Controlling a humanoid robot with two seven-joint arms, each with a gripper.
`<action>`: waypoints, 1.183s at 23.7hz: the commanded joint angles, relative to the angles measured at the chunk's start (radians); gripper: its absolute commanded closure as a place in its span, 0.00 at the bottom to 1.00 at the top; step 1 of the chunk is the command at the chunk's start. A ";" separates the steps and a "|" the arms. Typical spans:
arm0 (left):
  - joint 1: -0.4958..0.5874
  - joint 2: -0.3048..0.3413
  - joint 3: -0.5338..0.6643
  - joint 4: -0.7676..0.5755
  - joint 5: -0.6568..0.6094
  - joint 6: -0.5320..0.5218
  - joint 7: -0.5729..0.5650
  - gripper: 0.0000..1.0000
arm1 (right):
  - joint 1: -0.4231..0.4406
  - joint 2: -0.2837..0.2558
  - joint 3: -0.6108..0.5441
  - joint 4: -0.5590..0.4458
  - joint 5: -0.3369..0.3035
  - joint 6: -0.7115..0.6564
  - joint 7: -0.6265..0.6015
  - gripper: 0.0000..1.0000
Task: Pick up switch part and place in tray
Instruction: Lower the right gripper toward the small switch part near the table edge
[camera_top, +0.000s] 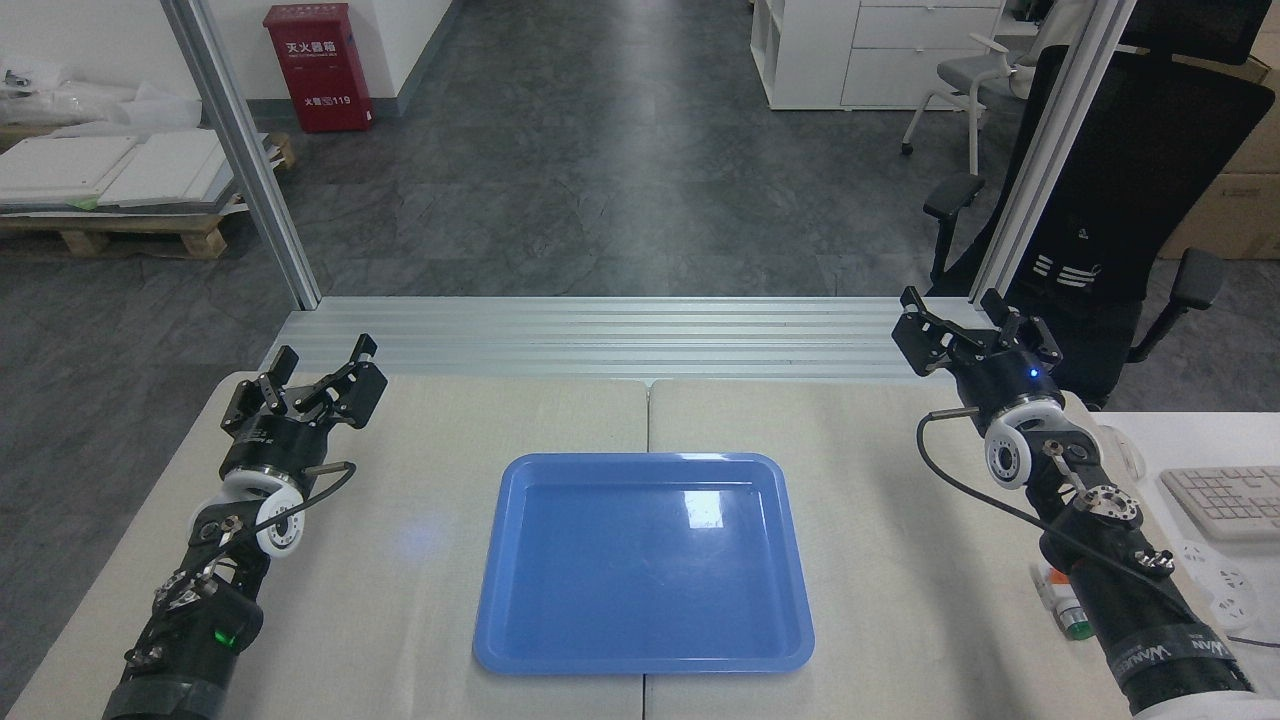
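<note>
Between the right gripper (968, 326) and the tray (492, 612) lies bare tabletop (900, 520). The switch part (1062, 603) sits behind that gripper, seemingly tucked against its own forearm (partly hidden), so the forearm blocks it.

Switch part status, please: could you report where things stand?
Both end effectors open, empty: left, right. Switch part beside right forearm, half hidden. Tray empty.

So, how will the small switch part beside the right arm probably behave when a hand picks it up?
The switch part looks like hard plastic, so probably stiff and light. Its green button end appears round, so it might roll if nudged. It is small and half hidden by the right arm, so it may slip out of a grip.
</note>
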 joint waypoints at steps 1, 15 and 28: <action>0.000 0.000 -0.001 0.000 0.001 0.000 0.000 0.00 | -0.001 -0.016 -0.001 0.000 0.001 0.000 0.000 0.01; 0.000 0.000 -0.001 0.000 0.001 -0.002 0.000 0.00 | 0.005 -0.011 -0.006 0.002 0.001 0.010 -0.002 0.01; 0.000 0.000 -0.001 0.000 0.001 0.000 0.000 0.00 | 0.221 -0.170 -0.038 -0.199 -0.010 -0.077 0.308 0.01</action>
